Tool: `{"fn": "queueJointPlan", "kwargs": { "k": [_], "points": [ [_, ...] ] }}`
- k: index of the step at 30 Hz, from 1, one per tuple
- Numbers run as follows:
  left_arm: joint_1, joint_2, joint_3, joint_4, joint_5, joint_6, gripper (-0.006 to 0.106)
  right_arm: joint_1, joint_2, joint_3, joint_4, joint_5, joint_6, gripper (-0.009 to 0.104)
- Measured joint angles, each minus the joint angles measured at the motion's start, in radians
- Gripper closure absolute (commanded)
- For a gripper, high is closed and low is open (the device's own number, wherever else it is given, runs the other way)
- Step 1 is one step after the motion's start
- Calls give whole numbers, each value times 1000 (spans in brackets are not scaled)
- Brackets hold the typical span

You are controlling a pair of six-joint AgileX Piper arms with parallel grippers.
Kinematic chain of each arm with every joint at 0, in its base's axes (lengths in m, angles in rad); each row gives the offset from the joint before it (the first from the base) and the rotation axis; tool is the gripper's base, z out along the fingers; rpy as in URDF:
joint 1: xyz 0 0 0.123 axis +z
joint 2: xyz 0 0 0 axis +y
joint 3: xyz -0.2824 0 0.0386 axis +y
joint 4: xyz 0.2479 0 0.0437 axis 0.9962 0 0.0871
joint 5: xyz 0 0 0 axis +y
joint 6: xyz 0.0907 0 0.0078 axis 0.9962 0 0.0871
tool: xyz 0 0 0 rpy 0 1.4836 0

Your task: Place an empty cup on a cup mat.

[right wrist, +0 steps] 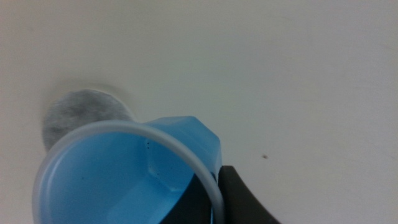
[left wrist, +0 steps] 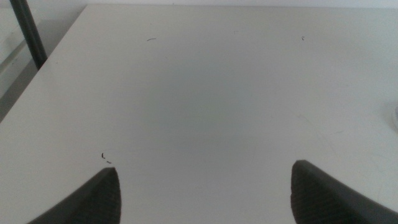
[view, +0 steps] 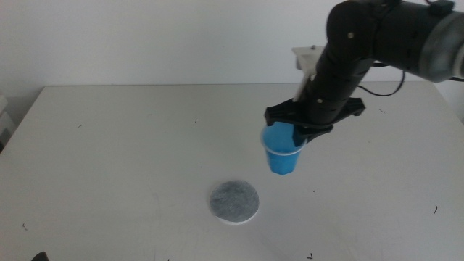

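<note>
Now the right gripper (view: 293, 134), jaws clamped on the cup (view: 281, 150), holds it above the table (view: 109, 159), near the cup mat (view: 234, 201); the left gripper (left wrist: 205, 186) waits, jaws apart.

Smooth glossy blue plastic cup (view: 281, 152), mottled matt grey cup mat (view: 234, 201), matt white table (view: 116, 159)

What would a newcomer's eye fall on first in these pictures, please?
The blue cup, gripped at its rim by the right gripper, hangs above the table, right of centre. The grey cup mat lies bare nearer the front, to the cup's left. The left gripper waits open over bare table.
</note>
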Motion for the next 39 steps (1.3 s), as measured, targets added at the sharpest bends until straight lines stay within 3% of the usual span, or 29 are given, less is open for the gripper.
{"fn": "queueJointPlan", "kwargs": {
  "k": [9, 26, 39],
  "points": [
    [0, 0, 0, 0, 0, 0, -5, 117, 166, -146, 32, 8, 2, 96],
    [0, 0, 0, 0, 0, 0, -5, 170, 247, -149, 53, 2, 2, 96],
    [0, 0, 0, 0, 0, 0, -5, 170, 242, -149, 31, 2, -35, 47]
  ]
}}
